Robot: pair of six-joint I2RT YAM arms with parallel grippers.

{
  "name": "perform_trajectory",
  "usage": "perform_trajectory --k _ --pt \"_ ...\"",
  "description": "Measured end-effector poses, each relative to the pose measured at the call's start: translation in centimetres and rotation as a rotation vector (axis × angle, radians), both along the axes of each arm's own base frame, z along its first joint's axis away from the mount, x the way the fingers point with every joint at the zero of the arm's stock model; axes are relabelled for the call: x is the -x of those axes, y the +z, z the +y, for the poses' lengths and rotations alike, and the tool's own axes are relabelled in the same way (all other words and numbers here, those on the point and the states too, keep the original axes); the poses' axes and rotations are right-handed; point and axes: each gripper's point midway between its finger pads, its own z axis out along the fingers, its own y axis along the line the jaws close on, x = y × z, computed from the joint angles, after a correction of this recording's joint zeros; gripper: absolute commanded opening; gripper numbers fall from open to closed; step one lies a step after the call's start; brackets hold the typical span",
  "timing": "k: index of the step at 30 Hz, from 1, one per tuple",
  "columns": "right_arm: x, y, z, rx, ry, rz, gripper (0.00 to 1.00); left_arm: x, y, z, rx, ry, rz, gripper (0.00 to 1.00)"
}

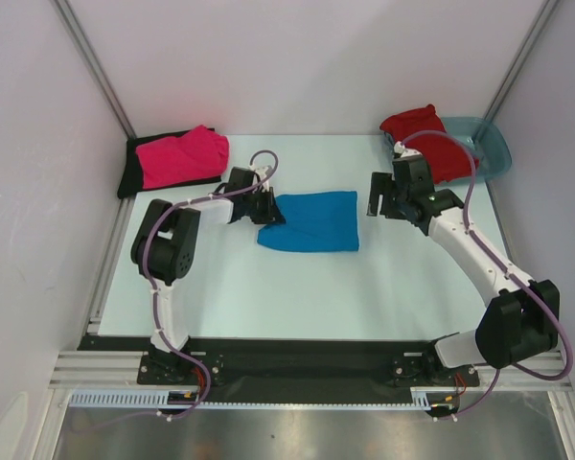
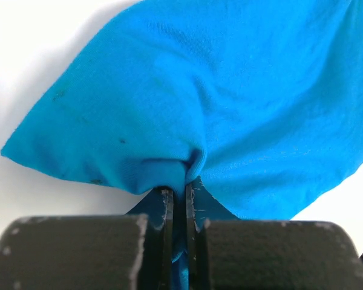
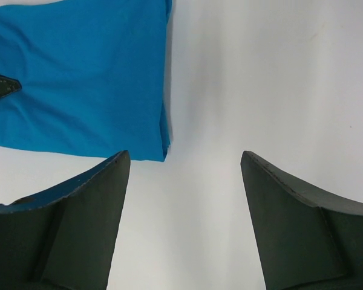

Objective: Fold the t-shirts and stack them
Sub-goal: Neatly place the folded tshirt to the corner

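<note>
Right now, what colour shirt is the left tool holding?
Bright blue shirt; best in left wrist view.

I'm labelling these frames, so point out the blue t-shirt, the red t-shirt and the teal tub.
blue t-shirt (image 1: 311, 220), top external view, middle of the cloth.
red t-shirt (image 1: 417, 123), top external view, its bunched upper part.
teal tub (image 1: 496, 151), top external view, its right wall.
</note>
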Motion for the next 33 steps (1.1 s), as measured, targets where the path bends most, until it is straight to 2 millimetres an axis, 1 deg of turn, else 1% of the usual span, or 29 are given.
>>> perform_trajectory --k 4,7,9,10,13,16,17,19,22,25,27,29,30,33 --pt "0.2 -0.2 -0.3 0.004 -0.007 0.005 0.8 -0.1 0.5 -0.1 -0.002 -0.004 0.009 0.0" --pt "0.3 -0.4 -0.5 0.006 -0.01 0.011 0.8 -0.9 2.2 -0.3 -0.008 -0.008 0.012 0.0" --pt "0.3 -0.4 -0.5 0.006 -0.012 0.011 0.8 -2.1 4.3 -0.7 -0.005 -0.016 -0.021 0.0" --pt "0.2 -0.4 -0.6 0.006 -0.013 0.011 0.8 -2.9 5.7 -0.9 -0.003 -0.02 -0.043 0.0" --pt "0.2 -0.5 -0.7 0.006 -0.015 0.012 0.8 -5.1 10.4 -1.5 0.008 -0.035 -0.131 0.0" --pt "0.2 -0.6 -0.8 0.007 -0.02 0.015 0.8 -6.8 14.9 -1.6 0.013 -0.049 -0.218 0.0" --pt "0.2 -0.6 -0.9 0.007 -0.021 0.015 0.8 -7.2 16.2 -1.5 0.013 -0.052 -0.24 0.0" --pt "0.2 -0.6 -1.0 0.006 -0.025 0.014 0.8 -7.9 17.9 -1.1 0.013 -0.048 -0.272 0.0" --pt "0.1 -0.5 -1.1 0.001 -0.026 0.012 0.8 -9.3 19.6 0.3 0.001 -0.03 -0.297 0.0" --pt "0.0 -0.6 -1.2 -0.001 -0.028 0.013 0.8 -11.2 20.5 2.3 -0.018 0.002 -0.303 0.0" --pt "0.0 -0.7 -1.1 -0.002 -0.026 0.017 0.8 -12.7 20.9 4.0 -0.036 0.032 -0.31 0.0" --pt "0.0 -0.9 -1.1 -0.002 -0.025 0.023 0.8 -13.9 21.2 5.9 -0.049 0.062 -0.322 0.0" --pt "-0.1 -1.0 -1.1 -0.002 -0.024 0.024 0.8 -14.2 21.2 6.6 -0.053 0.074 -0.323 0.0" --pt "-0.1 -1.2 -1.2 -0.003 -0.025 0.032 0.8 -15.3 20.9 9.6 -0.064 0.122 -0.315 0.0"
